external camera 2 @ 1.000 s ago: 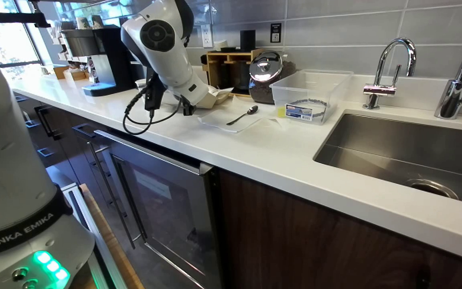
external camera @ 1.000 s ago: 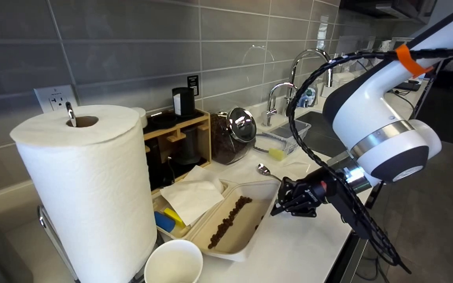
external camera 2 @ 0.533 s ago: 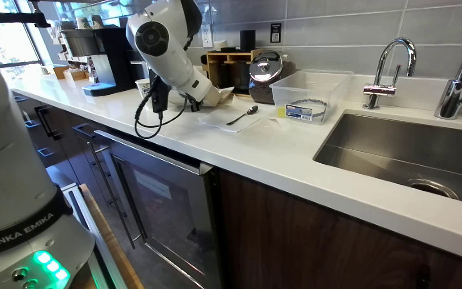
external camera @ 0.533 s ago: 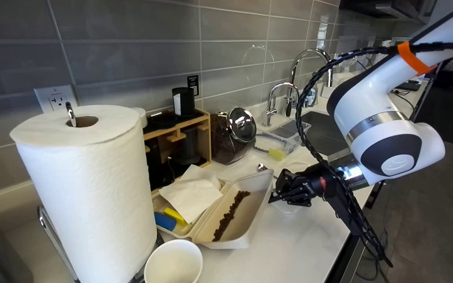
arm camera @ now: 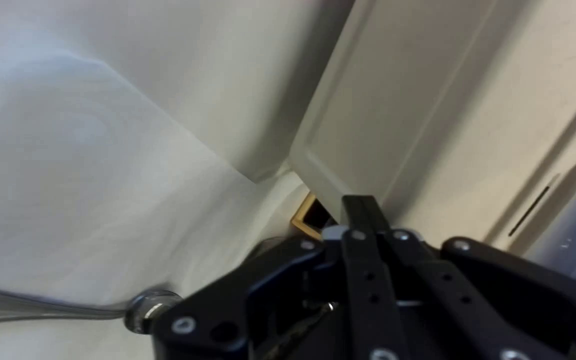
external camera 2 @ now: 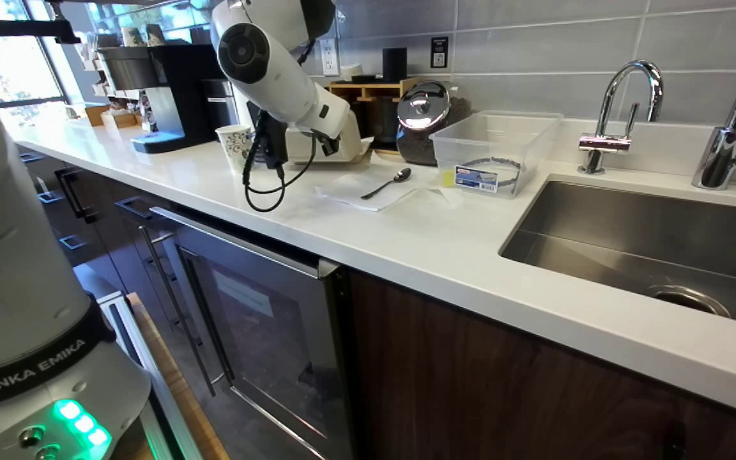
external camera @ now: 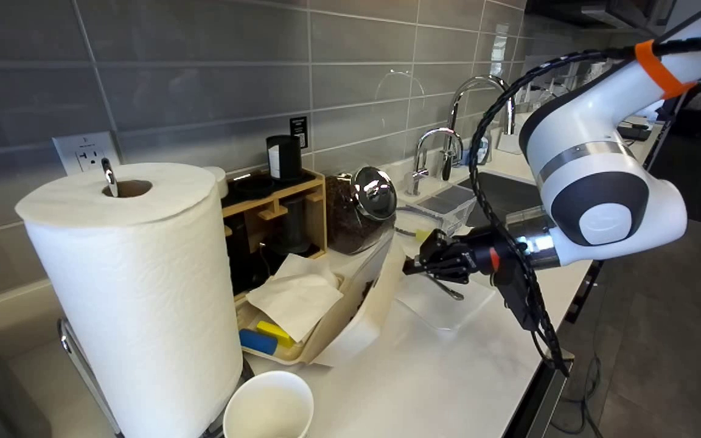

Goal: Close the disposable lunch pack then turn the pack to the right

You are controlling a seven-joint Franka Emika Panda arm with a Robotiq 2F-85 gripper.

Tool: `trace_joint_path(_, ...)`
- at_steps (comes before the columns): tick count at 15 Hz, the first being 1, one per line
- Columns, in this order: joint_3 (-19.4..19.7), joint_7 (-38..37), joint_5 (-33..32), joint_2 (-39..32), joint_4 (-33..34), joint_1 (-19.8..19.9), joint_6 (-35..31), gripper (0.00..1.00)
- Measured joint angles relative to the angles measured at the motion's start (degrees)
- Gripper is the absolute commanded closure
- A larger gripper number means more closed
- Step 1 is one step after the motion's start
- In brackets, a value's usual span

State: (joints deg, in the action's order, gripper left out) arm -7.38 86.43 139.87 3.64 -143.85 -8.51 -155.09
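The disposable lunch pack (external camera: 359,331) is a white clamshell on the counter. One half lies flat with a napkin (external camera: 296,298), a blue piece (external camera: 258,342) and a yellow piece (external camera: 275,333) in it. The other half is tilted steeply up on the hinge, and only a little brown food shows inside it. My gripper (external camera: 408,266) is at the outer side of the raised half, near its upper far edge, seemingly touching it. In the wrist view the fingertips (arm camera: 364,202) are together with nothing between them, in front of the pack's pale wall (arm camera: 443,100). An exterior view shows the pack (external camera 2: 342,147) partly behind the arm.
A paper-towel roll (external camera: 131,292) and a white paper cup (external camera: 270,404) stand close to the pack. A spoon (external camera 2: 386,184) lies on a paper sheet beside it. A glass jar (external camera: 356,213), wooden organizer (external camera: 320,213) and clear tub (external camera 2: 496,147) stand along the wall.
My gripper has moved up and toward the wall. The pack's near half has swung from lying open to steeply raised. The flat half stays in nearly the same place.
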Motion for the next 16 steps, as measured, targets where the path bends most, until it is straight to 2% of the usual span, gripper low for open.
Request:
trace_joint_path(5,0.2,3.6,-1.0,-0.4,1.9,0.9,8.2,1.00)
trace_joint_path(11,0.1,2.3,-10.6,-4.2,6.6,0.9,15.0,1.00)
trace_joint_path(16,0.2,-1.6,-19.7,-9.5,12.2,0.9,17.4,1.00)
